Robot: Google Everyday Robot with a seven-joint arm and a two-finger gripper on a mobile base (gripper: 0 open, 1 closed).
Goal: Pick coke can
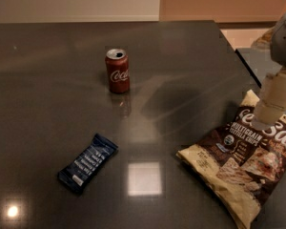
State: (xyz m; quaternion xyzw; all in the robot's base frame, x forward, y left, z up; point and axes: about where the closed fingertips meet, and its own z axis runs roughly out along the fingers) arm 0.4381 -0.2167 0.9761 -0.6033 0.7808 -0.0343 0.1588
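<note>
The coke can is a small red can with a white script logo and a silver top. It stands upright on the dark table, left of centre and toward the back. My gripper hangs at the right edge of the view, above the chip bag, far to the right of the can and nothing shows in it.
A brown and cream multigrain chip bag lies flat at the front right. A dark blue snack bar wrapper lies at the front left. The table's right edge runs along the back right, with floor beyond.
</note>
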